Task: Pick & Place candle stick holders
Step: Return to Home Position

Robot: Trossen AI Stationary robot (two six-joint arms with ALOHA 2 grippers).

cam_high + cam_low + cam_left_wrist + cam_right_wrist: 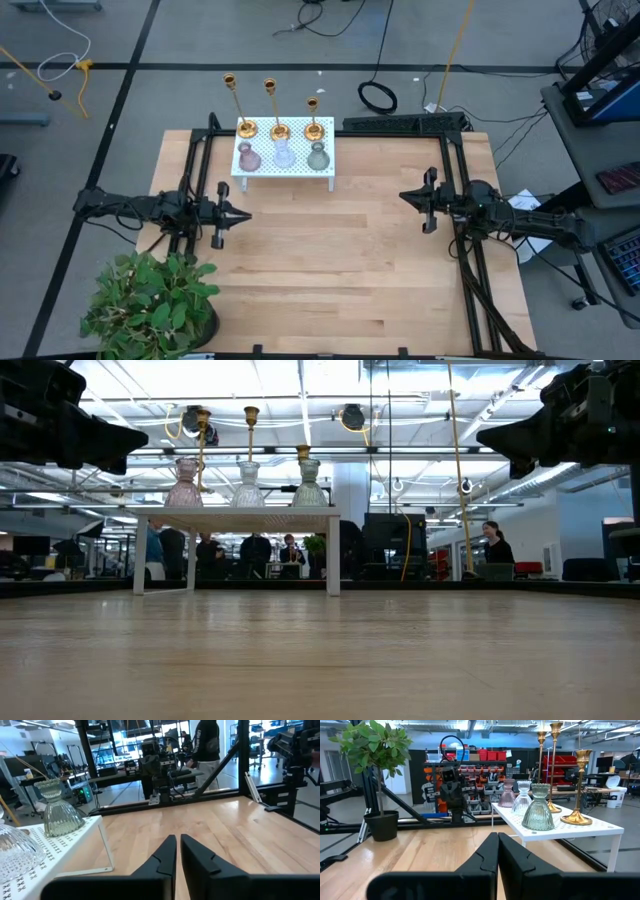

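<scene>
Upper centre of frame, white shelf (262, 168) carries gold candle stick holders (278, 110) at back, glass vases (284, 155) in front. Both pinched closed, holding nothing: left gripper (243, 214) mid-left, right gripper (404, 196) mid-right. Homing tip, imo: retract straight back, no swing toward shelf.

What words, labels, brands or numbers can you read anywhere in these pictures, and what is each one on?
No text can be read.
The white shelf bears only a pattern of small marks, not letters.
The red bins on the racks beyond it are too small to show any label.
The gold candlesticks and glass holders show no writing.
</scene>
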